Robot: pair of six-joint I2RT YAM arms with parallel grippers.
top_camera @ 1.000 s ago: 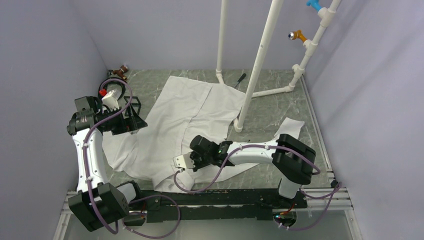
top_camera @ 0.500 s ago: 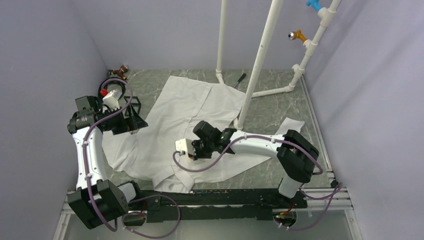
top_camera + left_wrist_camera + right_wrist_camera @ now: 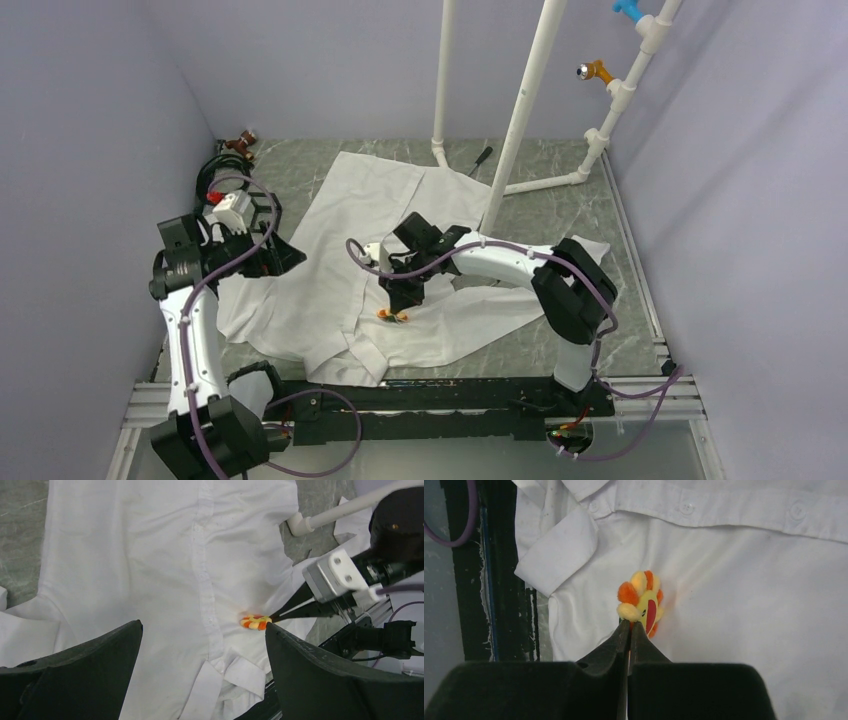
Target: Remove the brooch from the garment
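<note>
The garment (image 3: 340, 220) is a white button-front shirt spread flat on the table, collar toward the near edge. The brooch (image 3: 392, 315), an orange and yellow flower with a red centre, sits on the shirt front beside the button placket. My right gripper (image 3: 399, 304) points down at it, shut, and pinches the brooch (image 3: 641, 602) by its lower petals, which tips it up on edge off the fabric. The left gripper (image 3: 285, 255) hovers open over the shirt's left side, holding nothing. In the left wrist view the brooch (image 3: 255, 622) shows between its wide fingers.
A white pipe stand (image 3: 515, 130) rises just behind the shirt, with an orange hook (image 3: 597, 70) and a blue hook (image 3: 628, 10) on its right post. A small brown object (image 3: 240, 143) lies at the back left. The black frame rail (image 3: 450, 395) runs along the near edge.
My right gripper has turned tip down and closed on the brooch. The left arm has shifted slightly toward the near side.
</note>
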